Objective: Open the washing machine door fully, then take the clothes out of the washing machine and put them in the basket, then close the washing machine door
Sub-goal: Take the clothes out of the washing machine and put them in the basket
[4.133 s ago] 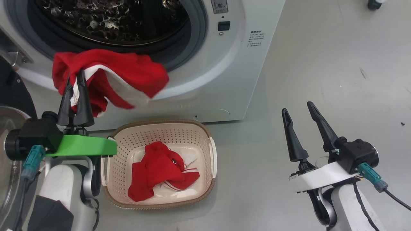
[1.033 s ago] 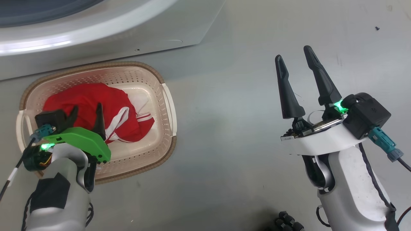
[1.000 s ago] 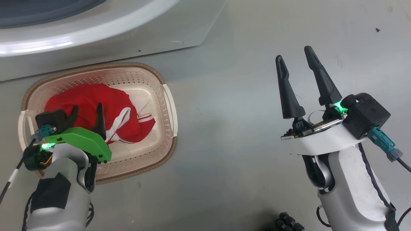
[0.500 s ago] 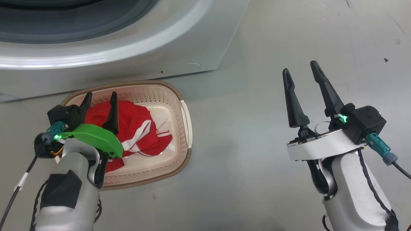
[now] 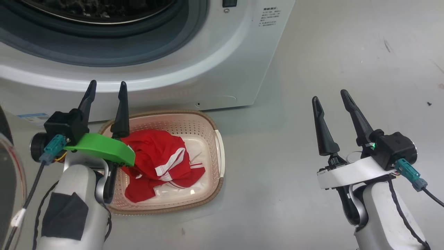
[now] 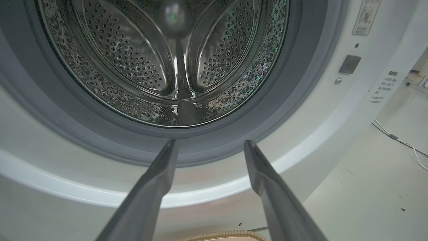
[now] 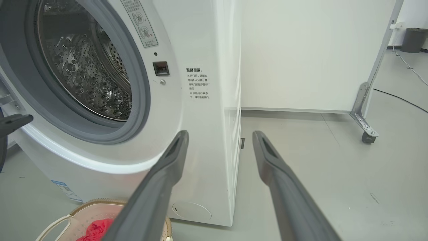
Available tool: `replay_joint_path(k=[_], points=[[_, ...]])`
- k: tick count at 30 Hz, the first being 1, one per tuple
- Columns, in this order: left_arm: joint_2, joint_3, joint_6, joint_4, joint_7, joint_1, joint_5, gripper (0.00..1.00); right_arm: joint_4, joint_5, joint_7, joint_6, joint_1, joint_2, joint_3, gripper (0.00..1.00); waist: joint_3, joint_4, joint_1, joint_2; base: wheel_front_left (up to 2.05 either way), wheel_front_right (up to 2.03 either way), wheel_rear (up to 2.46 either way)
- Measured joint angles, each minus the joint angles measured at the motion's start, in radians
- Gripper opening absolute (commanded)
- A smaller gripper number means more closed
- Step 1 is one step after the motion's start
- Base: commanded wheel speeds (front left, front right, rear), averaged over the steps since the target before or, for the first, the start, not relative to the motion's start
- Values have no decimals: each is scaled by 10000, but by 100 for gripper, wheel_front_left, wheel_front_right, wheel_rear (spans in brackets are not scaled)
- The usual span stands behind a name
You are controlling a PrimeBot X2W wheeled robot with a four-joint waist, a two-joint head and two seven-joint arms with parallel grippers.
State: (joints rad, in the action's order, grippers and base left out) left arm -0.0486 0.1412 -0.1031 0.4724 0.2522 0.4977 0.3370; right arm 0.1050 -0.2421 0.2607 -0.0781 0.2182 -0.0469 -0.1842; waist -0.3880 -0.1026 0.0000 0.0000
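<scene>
red clothes (image 5: 158, 166) sit in the basket (image 5: 219, 163) just in front of the washing machine (image 5: 208, 69), drum (image 6: 133, 67) looks empty, left gripper (image 5: 108, 84) and right gripper (image 5: 329, 96) both spread and empty, so only shutting the door (image 5: 8, 187) is left imo

Left pincer (image 5: 108, 83) black, bracket (image 5: 100, 149) green

The left hand (image 6: 210, 144) holds its two dark fingers spread with bare space between, pointing at the washing machine (image 6: 46, 174). Its perforated steel drum (image 6: 133, 67) shows inside the grey seal (image 6: 297, 80). The basket (image 6: 220, 235) rim shows at the bottom edge.
</scene>
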Motion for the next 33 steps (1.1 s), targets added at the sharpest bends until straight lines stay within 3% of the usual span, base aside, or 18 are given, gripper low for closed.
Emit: replay_joint_path(k=[14,33], points=[[4,-73,184,-1937,0,-1732,-575,100,48,71,0,-19,-782,4,240,100,1435,494,0,0,0,0,0],[2,224,506,-3014,-2,-4393,-742,100,23,21,0,15,-2081,25,240,100,2840,800,0,0,0,0,0]])
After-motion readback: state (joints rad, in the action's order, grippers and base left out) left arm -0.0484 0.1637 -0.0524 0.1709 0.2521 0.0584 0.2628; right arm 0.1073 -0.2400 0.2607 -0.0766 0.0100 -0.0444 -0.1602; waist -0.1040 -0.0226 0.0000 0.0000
